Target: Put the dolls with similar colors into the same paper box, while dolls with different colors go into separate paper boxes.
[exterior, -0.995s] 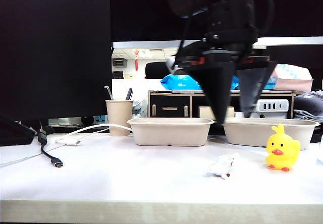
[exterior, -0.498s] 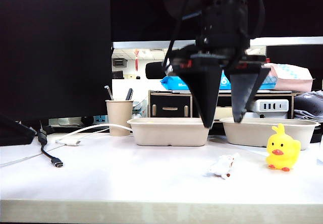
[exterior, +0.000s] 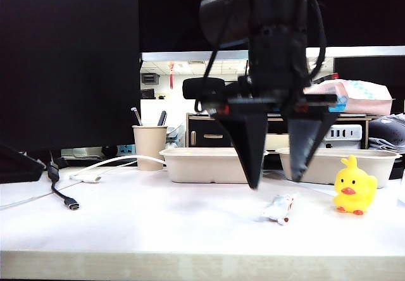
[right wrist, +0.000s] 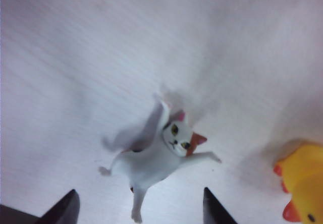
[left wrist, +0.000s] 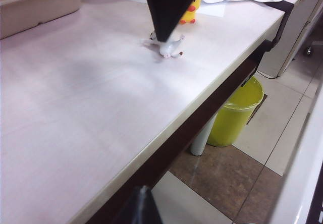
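A white table (exterior: 158, 224) holds two paper trays at its back: one (exterior: 212, 164) mid-table, one (exterior: 338, 164) to its right. A white cat doll (exterior: 280, 207) lies on its side in front of the trays, a yellow duck (exterior: 354, 185) standing near it. The right gripper (exterior: 276, 181) hangs just above the cat, jaws spread wide, empty. The left gripper (left wrist: 143, 209) is barely visible off the table's edge; its state is unclear.
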Tool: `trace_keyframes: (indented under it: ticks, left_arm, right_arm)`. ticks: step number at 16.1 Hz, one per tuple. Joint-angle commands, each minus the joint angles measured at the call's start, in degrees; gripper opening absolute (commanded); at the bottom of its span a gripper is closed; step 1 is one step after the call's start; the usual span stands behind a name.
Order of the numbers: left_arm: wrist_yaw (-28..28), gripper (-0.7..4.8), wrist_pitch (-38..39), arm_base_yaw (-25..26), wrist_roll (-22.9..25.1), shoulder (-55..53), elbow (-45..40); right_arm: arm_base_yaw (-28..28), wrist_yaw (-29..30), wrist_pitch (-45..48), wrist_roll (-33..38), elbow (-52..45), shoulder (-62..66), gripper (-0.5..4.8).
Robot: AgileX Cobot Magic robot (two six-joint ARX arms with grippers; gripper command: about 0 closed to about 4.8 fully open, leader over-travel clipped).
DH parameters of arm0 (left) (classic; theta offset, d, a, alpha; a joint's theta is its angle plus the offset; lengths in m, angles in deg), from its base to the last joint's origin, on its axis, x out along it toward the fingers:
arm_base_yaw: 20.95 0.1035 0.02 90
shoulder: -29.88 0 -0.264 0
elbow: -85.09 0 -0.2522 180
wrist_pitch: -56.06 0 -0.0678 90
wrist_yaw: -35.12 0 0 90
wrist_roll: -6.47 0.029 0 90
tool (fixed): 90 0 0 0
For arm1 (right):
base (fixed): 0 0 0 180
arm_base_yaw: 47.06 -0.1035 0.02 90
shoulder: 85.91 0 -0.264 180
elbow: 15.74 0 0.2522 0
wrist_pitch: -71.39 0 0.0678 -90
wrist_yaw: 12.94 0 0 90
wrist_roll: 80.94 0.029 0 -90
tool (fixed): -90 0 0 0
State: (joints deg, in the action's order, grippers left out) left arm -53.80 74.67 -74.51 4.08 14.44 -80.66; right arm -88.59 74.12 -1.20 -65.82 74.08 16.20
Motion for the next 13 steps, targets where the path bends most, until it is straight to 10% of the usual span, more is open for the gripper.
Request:
trace_keyframes:
  ticks: [1,13]
  left_arm:
    - [0.2,-0.05,-0.7,-0.1,0.1,0.0,0.0]
    - [0.2,-0.05,-0.7,-0.1,0.1,0.0,0.0]
  right_arm:
    - [-0.3,-0.7,2.3,1.9,-0.8,-0.2,3.15]
    - [-0.9,-2.6,5.6,7.6,-3.2,-0.2,3.15]
